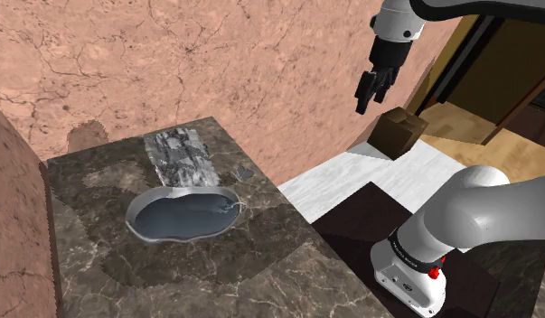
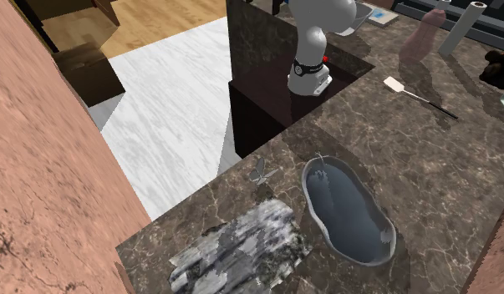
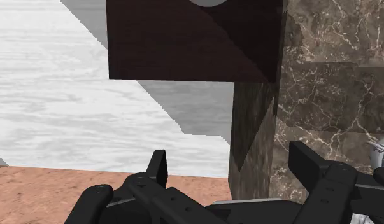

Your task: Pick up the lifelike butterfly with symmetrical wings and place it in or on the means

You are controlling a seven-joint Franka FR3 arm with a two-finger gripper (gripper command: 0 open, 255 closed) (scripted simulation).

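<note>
Nothing of the job is done yet, as I judge it: my hand [image 1: 367, 98] hangs high in the air over the floor [image 1: 352, 176] near a brown box [image 1: 399, 131], well apart from the bench [image 1: 288, 271]. In the wrist view its two fingers stand wide apart with nothing between them, so it is released and empty. The butterfly [image 1: 242, 172] lies flat on the bench near the edge, between a mottled grey mat [image 1: 180, 155] and a grey dish [image 1: 180, 217], touching neither as far as I can see. Which of those two the task means as the goal I cannot tell; the dish seems likelier to me. So the whole run is left: reach over, come down, grasp, lift, carry, let go. The shoulder view gives me my hand's height and its distance from the butterfly. The second exterior view gives me the butterfly [image 2: 262, 173] from the far side, with its spread wings plainer, the dish [image 2: 384, 242] just beside it, and, further along the bench, a white spatula [image 2: 398, 84] and two upright cylinders near my base. The wrist view gives me the finger gap, the dark stand [image 3: 184, 38] and the bench's side face below me.
</note>
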